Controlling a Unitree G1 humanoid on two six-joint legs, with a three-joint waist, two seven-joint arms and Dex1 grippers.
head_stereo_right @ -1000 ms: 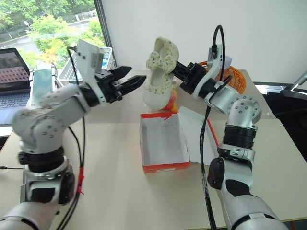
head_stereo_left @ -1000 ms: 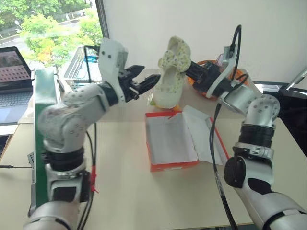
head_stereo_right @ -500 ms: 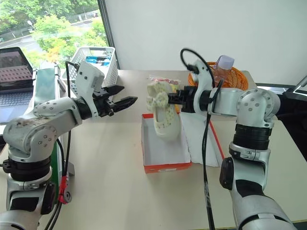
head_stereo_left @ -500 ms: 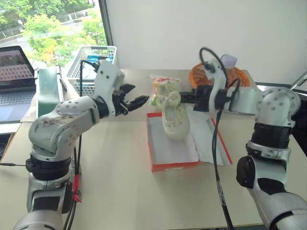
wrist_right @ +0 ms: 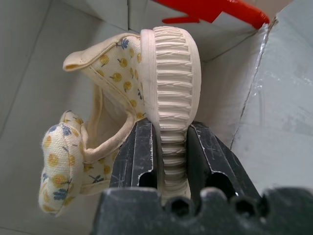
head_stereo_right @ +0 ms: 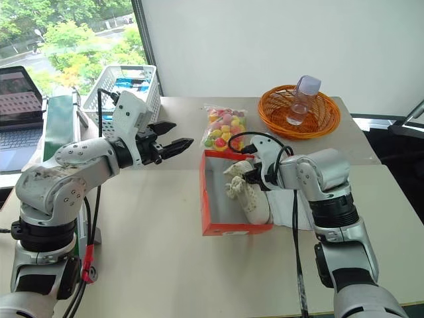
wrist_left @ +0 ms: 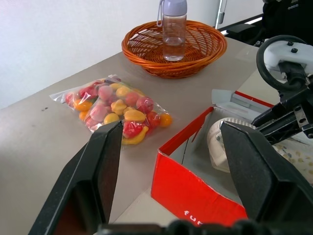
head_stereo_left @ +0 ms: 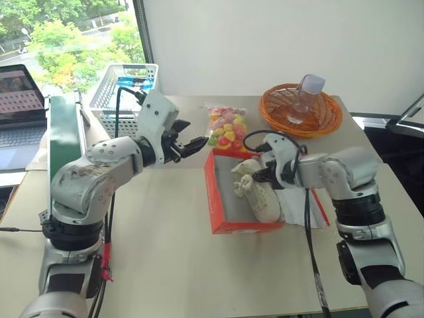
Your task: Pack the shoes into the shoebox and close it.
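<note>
Inside the shoebox [head_stereo_right: 213, 199], the right gripper [wrist_right: 168, 159] pinches one shoe [wrist_right: 142, 93] by its ribbed sole. Lower it until it rests on the box floor, then release. Left gripper [head_stereo_right: 173, 146] hovers spread just beside the box, holding nothing. Count: one shoe, one box, two grippers.

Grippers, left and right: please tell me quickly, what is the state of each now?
Left gripper: open, holding nothing.
Right gripper: shut on the shoe, inside the shoebox.

a beige table [head_stereo_left: 165, 252] carries the shoebox [head_stereo_left: 228, 222], candy bag [head_stereo_left: 225, 126], wicker basket [head_stereo_left: 331, 119] and mesh basket [head_stereo_left: 109, 93].
</note>
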